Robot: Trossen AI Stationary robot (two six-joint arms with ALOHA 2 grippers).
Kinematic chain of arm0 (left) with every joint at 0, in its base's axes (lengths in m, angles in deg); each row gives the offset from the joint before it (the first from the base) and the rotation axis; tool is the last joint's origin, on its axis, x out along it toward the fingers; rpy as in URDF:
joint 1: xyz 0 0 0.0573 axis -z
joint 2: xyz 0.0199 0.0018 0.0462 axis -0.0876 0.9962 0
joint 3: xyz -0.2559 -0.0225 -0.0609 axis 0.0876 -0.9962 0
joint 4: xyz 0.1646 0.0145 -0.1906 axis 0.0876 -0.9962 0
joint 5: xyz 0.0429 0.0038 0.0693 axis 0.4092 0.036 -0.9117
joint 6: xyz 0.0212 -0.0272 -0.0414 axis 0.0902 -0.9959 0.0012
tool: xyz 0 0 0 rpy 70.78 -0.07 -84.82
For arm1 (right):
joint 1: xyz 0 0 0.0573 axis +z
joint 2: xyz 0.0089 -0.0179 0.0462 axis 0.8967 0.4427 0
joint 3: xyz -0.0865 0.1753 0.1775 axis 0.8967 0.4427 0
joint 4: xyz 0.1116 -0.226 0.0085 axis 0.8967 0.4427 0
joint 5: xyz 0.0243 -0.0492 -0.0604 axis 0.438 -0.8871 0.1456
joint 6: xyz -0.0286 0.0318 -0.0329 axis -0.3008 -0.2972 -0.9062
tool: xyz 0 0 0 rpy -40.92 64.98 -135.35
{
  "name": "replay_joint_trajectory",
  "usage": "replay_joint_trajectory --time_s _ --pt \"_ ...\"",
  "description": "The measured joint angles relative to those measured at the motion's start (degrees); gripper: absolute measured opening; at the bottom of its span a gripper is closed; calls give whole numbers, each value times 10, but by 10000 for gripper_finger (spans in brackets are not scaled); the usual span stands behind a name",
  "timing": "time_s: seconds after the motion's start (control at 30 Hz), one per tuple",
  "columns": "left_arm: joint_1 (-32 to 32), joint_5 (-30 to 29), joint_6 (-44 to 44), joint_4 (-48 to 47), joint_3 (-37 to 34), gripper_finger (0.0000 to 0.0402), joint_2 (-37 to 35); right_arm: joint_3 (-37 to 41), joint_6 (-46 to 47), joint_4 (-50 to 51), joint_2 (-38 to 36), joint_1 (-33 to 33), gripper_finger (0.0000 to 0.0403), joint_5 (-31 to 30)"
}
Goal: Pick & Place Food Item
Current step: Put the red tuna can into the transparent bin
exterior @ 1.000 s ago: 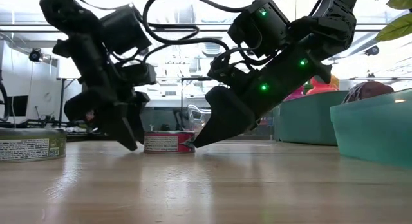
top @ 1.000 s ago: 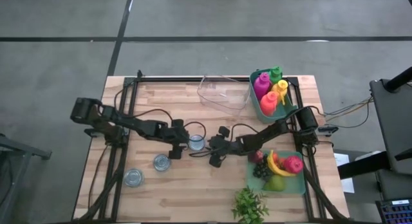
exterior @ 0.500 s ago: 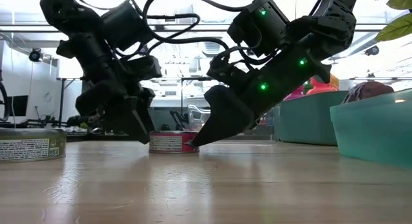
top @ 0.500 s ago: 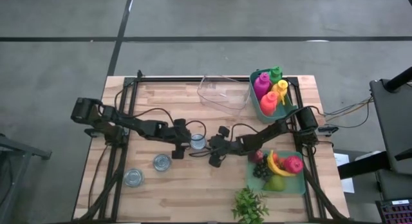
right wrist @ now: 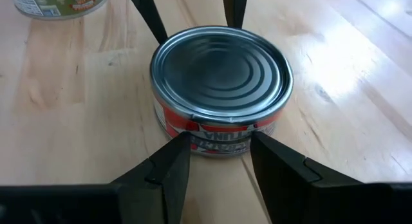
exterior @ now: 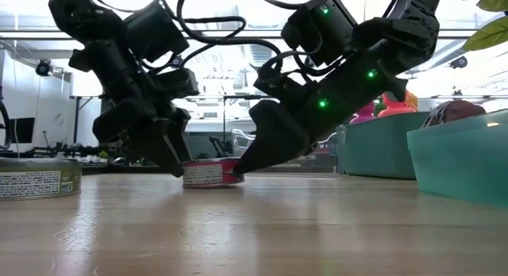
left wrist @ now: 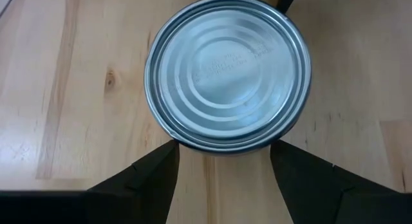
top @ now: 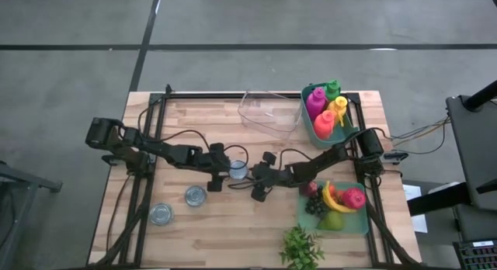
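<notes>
A flat tin can (top: 238, 171) with a silver lid and a red label (right wrist: 222, 137) stands on its base in the middle of the wooden table. My left gripper (top: 224, 174) comes at it from the table's left, fingers slanting down and open (left wrist: 222, 163). My right gripper (top: 251, 178) comes from the right, also slanting down and open (right wrist: 219, 153). Each pair of fingers stands narrower than the can, its tips at the can's side wall. In the low view the can (exterior: 209, 174) sits between the left gripper (exterior: 171, 159) and the right gripper (exterior: 240, 166). My left gripper has both fingertips (left wrist: 168, 153) at the can's side wall (left wrist: 222, 147), on the side toward the table's left, slanting down. They look to touch it at the rim's edge. The can stands slightly tilted on the table. My right gripper has both fingertips (right wrist: 177, 150) against the can's labelled wall (right wrist: 222, 141), on the side toward the table's right, slanting down from that side. The can is not between the fingers; it stands slightly tilted on the wood.
Two more cans (top: 195, 195) (top: 161, 214) stand near the left front. A clear container (top: 268, 111) and a teal bin of bottles (top: 326, 111) are at the back. A teal tray of fruit (top: 307, 219) and a green plant (top: 301, 248) are at the right front.
My left gripper has tipped its fingers up off the table and brought them closer to the can's left side. The can and my right gripper have stayed about where they were.
</notes>
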Motion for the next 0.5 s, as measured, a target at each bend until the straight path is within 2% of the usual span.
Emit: replay_joint_trajectory --time_s 0.5 --pt "0 0 0 -1 0 245 0 0 -1 -9 0 1 157 0"
